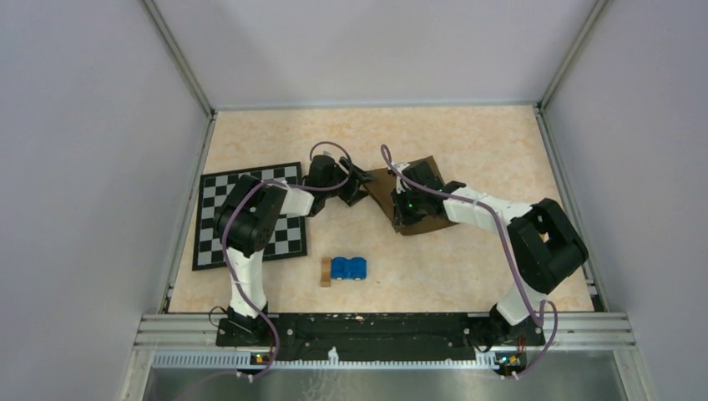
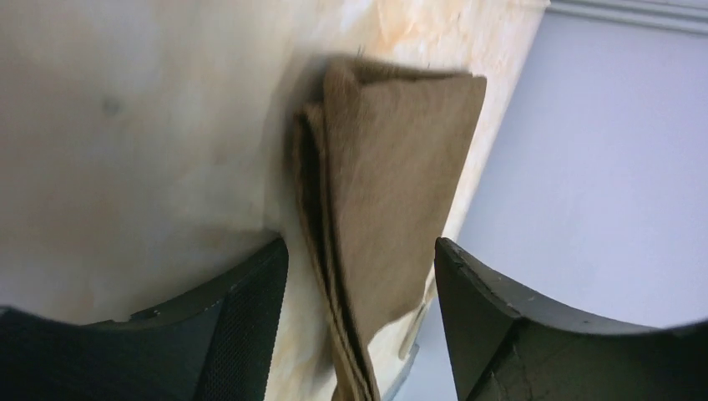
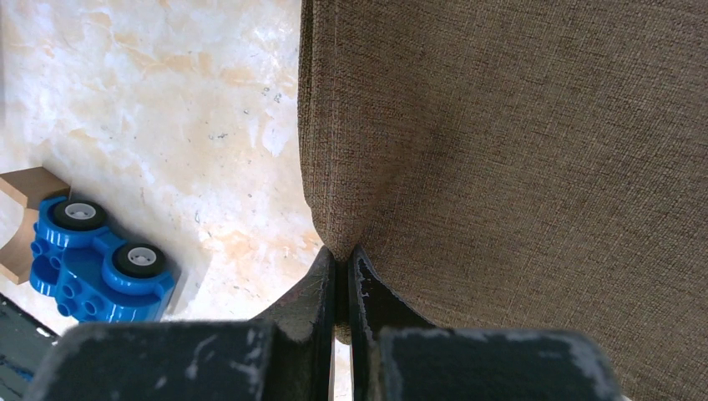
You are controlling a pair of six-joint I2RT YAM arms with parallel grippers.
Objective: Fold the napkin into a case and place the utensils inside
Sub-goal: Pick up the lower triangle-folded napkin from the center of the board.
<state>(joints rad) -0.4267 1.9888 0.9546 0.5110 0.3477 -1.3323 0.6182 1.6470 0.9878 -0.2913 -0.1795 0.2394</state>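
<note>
The napkin [image 3: 518,150] lies folded on the desk [image 1: 467,142]; right end effector [image 3: 342,276] is clenched on one edge, left end effector [image 2: 359,251] released, jaws straddling the layered edge. Open desk behind it.

Top view: the right arm [image 1: 467,205] sits over most of the napkin [image 1: 380,190], so its folds can't be made out there; the left arm [image 1: 250,221] covers a chunk of the chessboard mat [image 1: 288,238]; both sets of fingertips are too small to read from up there. Left wrist view is pretty blurry, and the napkin runs off the bottom edge. Right wrist view: napkin cut by the top and right edges; wooden block [image 3: 29,188] clipped at the left edge and partly behind the blue toy car [image 3: 92,267].
</note>
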